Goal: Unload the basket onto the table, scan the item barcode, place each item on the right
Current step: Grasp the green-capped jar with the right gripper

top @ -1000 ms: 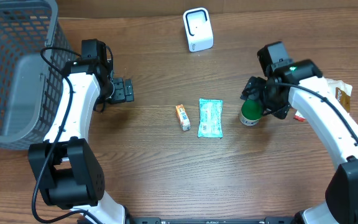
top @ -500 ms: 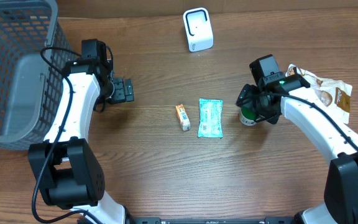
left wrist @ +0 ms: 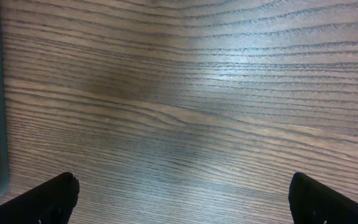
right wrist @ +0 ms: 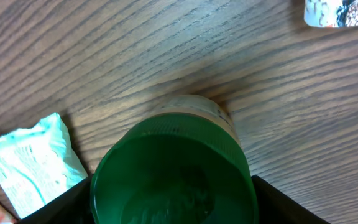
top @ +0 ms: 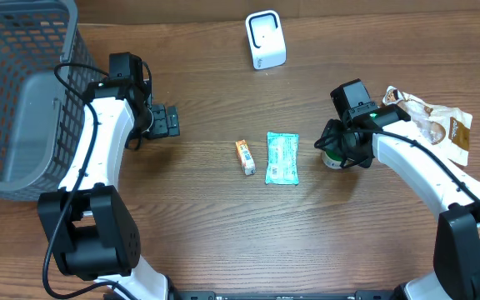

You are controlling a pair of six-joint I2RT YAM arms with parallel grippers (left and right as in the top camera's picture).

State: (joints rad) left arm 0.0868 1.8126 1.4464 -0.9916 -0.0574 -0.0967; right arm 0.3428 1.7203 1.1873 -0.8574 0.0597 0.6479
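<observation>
1. Risk of tipping: the bottle [right wrist: 174,177] stands upright directly beneath the right gripper [top: 337,152]. A finger meeting its round green cap off-centre would likely topple it or push it away.
2. Risk of slipping: a shallow hold on the smooth cap could let the bottle twist or drop on the way to the scanner [top: 265,39], which sits well beyond the gripper and to its left.
3. Packet [right wrist: 30,165] just left of the gripper could get nudged.
4. Right gripper straddles the cap, one finger on each side, jaws partly open. Whether the fingers press the cap cannot be told.
5. Left gripper [left wrist: 182,199] is spread wide over bare table [left wrist: 185,93], holding nothing.
</observation>
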